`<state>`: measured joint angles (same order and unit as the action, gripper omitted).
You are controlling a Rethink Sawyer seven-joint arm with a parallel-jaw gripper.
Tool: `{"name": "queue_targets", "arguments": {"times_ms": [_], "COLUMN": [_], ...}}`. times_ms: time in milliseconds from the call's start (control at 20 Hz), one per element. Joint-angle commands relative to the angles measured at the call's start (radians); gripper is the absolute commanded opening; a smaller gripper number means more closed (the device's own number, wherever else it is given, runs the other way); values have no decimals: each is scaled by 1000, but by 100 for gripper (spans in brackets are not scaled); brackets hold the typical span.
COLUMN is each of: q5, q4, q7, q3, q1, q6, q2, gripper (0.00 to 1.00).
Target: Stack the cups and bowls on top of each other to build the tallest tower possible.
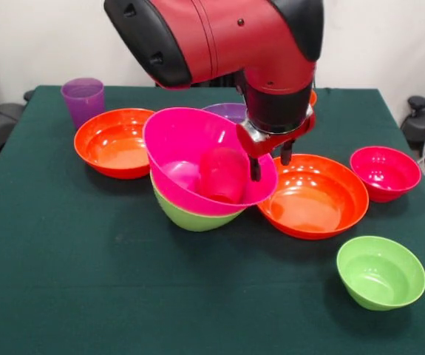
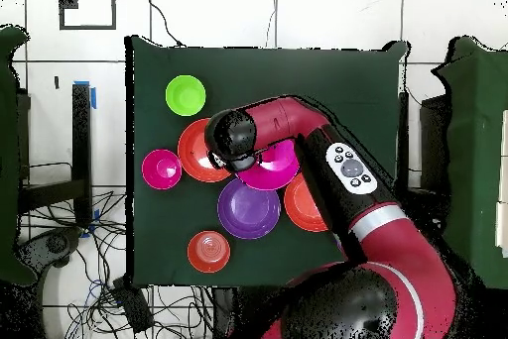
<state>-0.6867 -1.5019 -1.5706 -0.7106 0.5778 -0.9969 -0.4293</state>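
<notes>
My gripper (image 1: 270, 160) hangs over the right rim of the wide hot pink bowl (image 1: 179, 148). It is open, with one finger (image 1: 255, 168) inside the rim and the other outside. This bowl sits tilted on a lime green bowl (image 1: 190, 219), and together they form the tower. The red-pink cup (image 1: 222, 176) lies inside the pink bowl, just left of the inner finger. The purple cup (image 1: 83, 100) stands at the far left. In the overhead view the arm's head (image 2: 233, 137) hides the gripper, and the pink bowl (image 2: 276, 167) shows beside it.
An orange bowl (image 1: 116, 142) sits left of the tower and another orange bowl (image 1: 317, 197) right of it. A purple bowl (image 1: 229, 111) is behind it. A small red-pink bowl (image 1: 384, 172) and a small lime green bowl (image 1: 381, 272) are at the right. A small orange bowl (image 2: 208, 251) stands near the robot.
</notes>
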Motion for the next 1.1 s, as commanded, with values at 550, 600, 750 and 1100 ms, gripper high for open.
{"name": "queue_targets", "arguments": {"times_ms": [550, 600, 750, 1100], "q5": [60, 52, 59, 73], "q4": [-41, -53, -68, -55], "q7": [-440, -423, -380, -357], "q3": [202, 196, 169, 159], "q1": [-101, -89, -52, -43], "q6": [423, 437, 426, 392], "q2": [-36, -38, -41, -33], "gripper": [100, 100, 100, 100]}}
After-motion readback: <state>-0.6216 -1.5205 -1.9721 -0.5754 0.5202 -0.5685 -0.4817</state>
